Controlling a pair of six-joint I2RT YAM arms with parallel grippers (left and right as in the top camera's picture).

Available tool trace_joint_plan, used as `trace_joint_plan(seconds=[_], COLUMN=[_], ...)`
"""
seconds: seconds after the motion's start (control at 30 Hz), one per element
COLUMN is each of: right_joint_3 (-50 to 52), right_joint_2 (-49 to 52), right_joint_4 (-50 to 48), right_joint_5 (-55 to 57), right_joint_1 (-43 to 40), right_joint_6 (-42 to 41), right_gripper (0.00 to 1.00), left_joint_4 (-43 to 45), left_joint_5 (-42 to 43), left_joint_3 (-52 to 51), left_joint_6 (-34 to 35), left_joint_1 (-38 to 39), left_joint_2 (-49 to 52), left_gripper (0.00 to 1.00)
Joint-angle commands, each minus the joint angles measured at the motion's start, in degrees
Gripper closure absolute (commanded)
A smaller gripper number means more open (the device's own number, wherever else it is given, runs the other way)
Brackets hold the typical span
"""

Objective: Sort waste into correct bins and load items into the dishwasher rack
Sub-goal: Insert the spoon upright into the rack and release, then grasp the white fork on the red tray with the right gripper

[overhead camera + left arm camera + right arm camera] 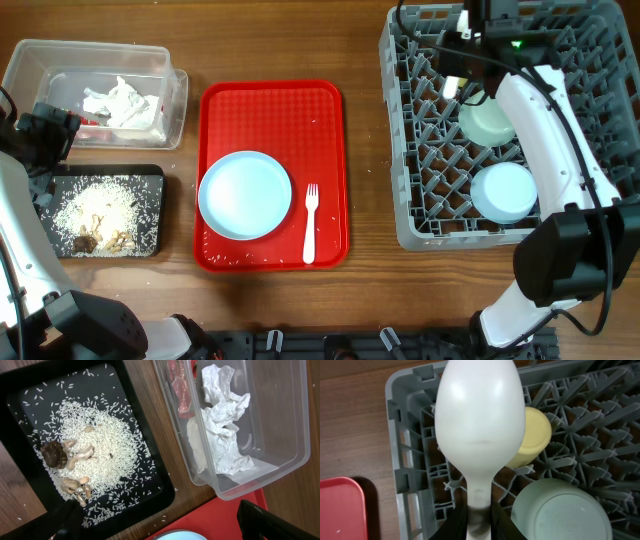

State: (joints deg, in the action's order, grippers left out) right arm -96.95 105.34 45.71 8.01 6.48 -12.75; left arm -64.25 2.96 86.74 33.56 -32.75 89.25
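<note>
My right gripper (455, 72) (480, 521) is shut on the handle of the white plastic spoon (480, 425) and holds it above the far-left corner of the grey dishwasher rack (408, 150) (409, 460). In the rack sit an upturned pale-green bowl (487, 120) (560, 510), an upturned light-blue bowl (503, 192) and a yellow cup (538, 435). My left gripper (48, 125) (162, 527) is open and empty above the gap between the black tray (150, 176) (20, 390) and the clear tub (30, 60) (295, 435). The light-blue plate (245, 194) and white fork (310, 225) lie on the red tray.
The clear tub holds crumpled white napkins (125, 103) (222, 435) and a red wrapper (181, 387). The black tray holds rice (100, 205) (105, 445) and brown food scraps (55, 454). The red serving tray (325, 120) (220, 515) lies between bins and rack.
</note>
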Motion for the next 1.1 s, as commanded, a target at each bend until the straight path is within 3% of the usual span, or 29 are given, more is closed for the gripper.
trace_joint_plan(seconds=[0.0,0.33,0.47,0.7,0.9,0.97,1.07], right_joint_3=[-0.17,-0.09,-0.13,-0.11,3.15,6.8,12.04], right_joint_2=[-0.48,3.1,2.32,0.2,0.63,0.92,1.27], right_joint_4=[-0.52,0.63,1.53,6.47,12.26,11.93,10.16], right_joint_5=[0.96,0.2,-5.42,-30.88,-17.97,-11.61,-8.46], right_joint_1=[0.39,0.42,0.42,4.04,18.27,24.09,30.51], right_joint_6=[2.67,5.07,5.05,1.9,-12.92,-20.33,-24.92], right_gripper=[0.82,0.76,0.66,0.54,0.53,0.53,0.54], left_joint_4=[0.11,0.11,0.11,0.11,0.11,0.11,0.11], left_joint_5=[0.24,0.24,0.24,0.24,0.24,0.24,0.24], left_joint_3=[0.22,0.22,0.22,0.22,0.22,0.22,0.22], left_joint_6=[-0.09,-0.09,-0.09,-0.09,-0.09,-0.09,-0.09], left_joint_1=[-0.26,-0.26,-0.26,-0.26,-0.26,-0.26,-0.26], left_joint_2=[-0.11,-0.11,-0.11,-0.11,-0.11,-0.11,-0.11], left_gripper=[0.0,0.0,0.0,0.0,0.0,0.0,0.0])
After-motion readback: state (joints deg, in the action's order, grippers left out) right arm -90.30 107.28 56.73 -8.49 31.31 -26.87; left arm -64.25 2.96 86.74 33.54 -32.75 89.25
